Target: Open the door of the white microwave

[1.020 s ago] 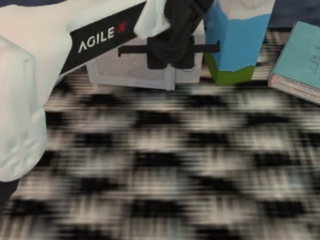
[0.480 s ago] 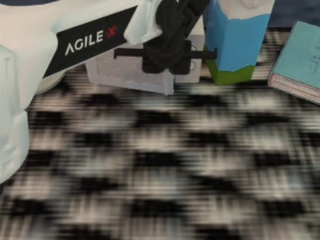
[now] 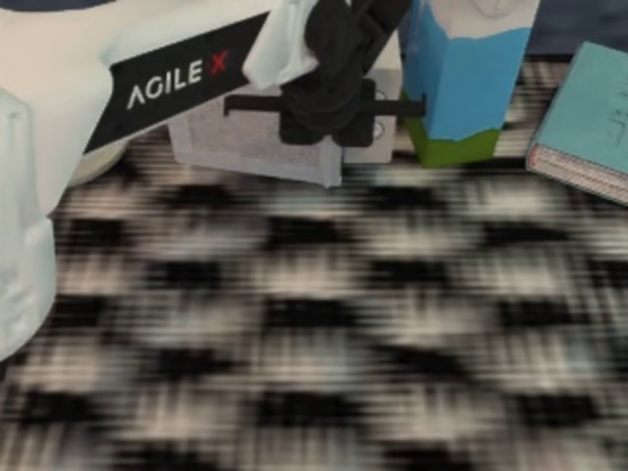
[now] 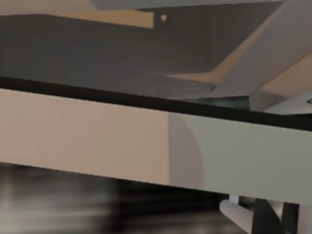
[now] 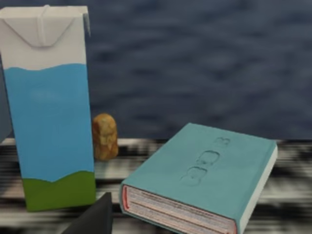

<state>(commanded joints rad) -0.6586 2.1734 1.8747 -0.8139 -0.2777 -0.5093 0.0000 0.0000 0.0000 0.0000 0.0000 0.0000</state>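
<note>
At the bench's far edge, the left hand has eased the door slightly outward from the white microwave; grip state unclear.

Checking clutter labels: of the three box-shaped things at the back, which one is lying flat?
The teal book, at the table's right. It lies on its cover with page edges showing; the carton and the white microwave stand upright.

I see the microwave at the far edge of the worktop, my left arm reaching over it. Its door stands left of the front. Just right stands a carton; farther right lies a book.
</note>
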